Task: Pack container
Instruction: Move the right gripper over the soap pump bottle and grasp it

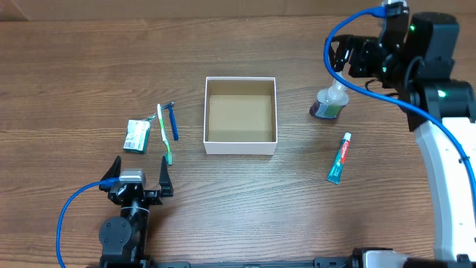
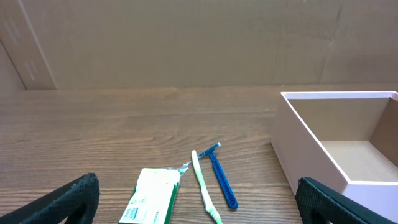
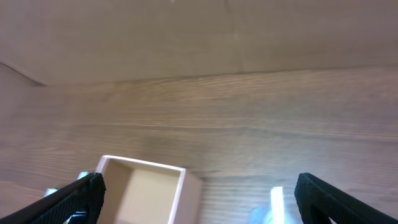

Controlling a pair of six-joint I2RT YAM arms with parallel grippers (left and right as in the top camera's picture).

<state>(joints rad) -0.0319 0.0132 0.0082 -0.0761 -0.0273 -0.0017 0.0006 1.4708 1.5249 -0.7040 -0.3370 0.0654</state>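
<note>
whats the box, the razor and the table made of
Box: looks like cardboard, with matte white walls, a plain brown inside and thin straight edges.
Razor: probably plastic, going by the even blue handle. The head is too small to tell.
Table: wood or wood-look laminate. Brown grain lines run across it, but I cannot tell which it is.

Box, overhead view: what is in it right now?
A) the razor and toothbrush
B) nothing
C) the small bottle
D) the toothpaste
B: the box shows only its bare brown floor. The toothpaste and bottle sit outside it on one side, and the razor and toothbrush on the other.
</note>
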